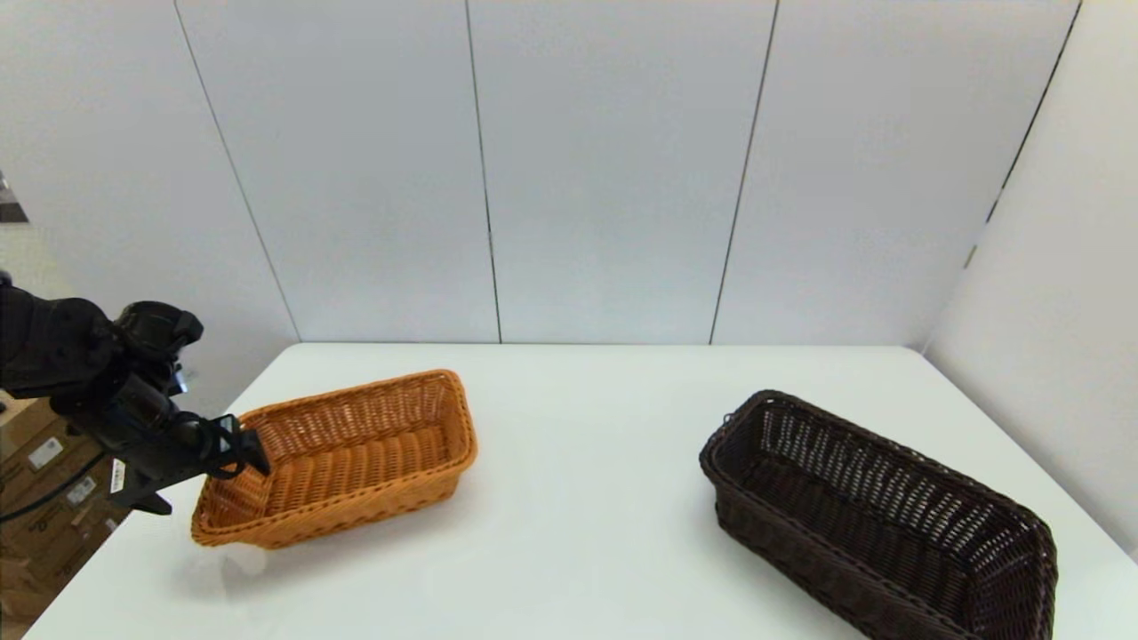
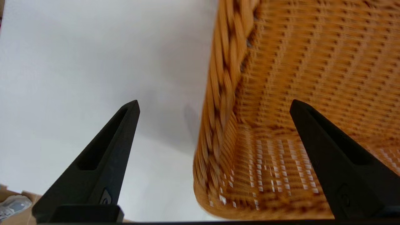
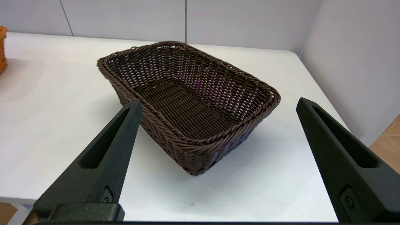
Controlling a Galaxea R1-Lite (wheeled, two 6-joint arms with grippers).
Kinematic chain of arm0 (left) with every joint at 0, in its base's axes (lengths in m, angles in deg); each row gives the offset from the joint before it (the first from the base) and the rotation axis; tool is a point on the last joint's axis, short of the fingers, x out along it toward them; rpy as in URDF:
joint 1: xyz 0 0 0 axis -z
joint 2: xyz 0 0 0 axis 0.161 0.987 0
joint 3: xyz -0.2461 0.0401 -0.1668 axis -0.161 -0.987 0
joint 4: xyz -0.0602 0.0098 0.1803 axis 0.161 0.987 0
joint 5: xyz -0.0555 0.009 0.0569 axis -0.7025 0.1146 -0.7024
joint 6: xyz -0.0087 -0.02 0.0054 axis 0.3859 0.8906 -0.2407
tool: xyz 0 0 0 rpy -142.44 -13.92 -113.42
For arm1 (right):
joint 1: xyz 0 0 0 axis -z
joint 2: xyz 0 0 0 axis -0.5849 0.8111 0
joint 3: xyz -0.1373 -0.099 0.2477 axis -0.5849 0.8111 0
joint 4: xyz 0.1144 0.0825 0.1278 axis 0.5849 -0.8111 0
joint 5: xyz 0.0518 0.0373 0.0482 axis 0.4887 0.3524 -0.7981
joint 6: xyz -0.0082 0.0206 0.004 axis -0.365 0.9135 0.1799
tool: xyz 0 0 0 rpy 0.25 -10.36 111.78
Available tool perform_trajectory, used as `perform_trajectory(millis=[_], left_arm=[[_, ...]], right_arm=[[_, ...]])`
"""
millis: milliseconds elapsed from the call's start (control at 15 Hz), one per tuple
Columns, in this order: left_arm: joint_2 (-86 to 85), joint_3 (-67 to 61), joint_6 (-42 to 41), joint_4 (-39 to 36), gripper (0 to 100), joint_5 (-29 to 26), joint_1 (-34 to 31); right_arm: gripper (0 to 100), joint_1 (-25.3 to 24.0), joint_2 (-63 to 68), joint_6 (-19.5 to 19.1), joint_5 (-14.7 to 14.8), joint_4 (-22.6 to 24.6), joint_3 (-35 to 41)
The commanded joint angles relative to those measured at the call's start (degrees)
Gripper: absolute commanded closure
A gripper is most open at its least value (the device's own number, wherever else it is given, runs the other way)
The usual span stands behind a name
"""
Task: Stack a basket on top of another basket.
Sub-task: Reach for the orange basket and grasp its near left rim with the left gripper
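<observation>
Wicker on both sides: orange basket (image 1: 342, 458) sits on the left of the white table (image 1: 569, 498), dark brown basket (image 1: 876, 516) on the right, well apart, both flat on the table, nothing stacked yet.

Left claw (image 1: 244, 449) is at the orange basket's near-left end. Fingers spread wide, holding nothing; in the left wrist view they straddle the braided rim (image 2: 223, 93), one finger (image 2: 103, 156) outside the wall, the other (image 2: 337, 156) over the inside.

Right claw (image 3: 215, 156) is out of the head view. Its wrist camera looks at the dark basket from the near table edge; fingers wide apart, empty, not touching it.

My read: the left is lining up a rim pinch. To do it well I'd go deeper so the pads bite the wall below the braid, keep square to the rim, close firmly, lift level. Weave is stiff but slippery, so a shallow bite could tilt.

Writing: none readable. Boxes (image 1: 53, 498) off the table's left edge carry labels, too small to read.
</observation>
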Motion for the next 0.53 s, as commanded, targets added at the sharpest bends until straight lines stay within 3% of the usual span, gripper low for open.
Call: perform_trajectory(millis=[67,533], left_arm=[[4.70,1.86,0.11,0.00,0,0.08,-0.35],[10.06,1.95,0.46,-2.99,0,-0.45,-0.26]], right_arm=[[0,-0.07,0.09,0.00,0.00,0.00,0.00],[0,0.02,0.09,0.00,-0.09,-0.08,0.00]])
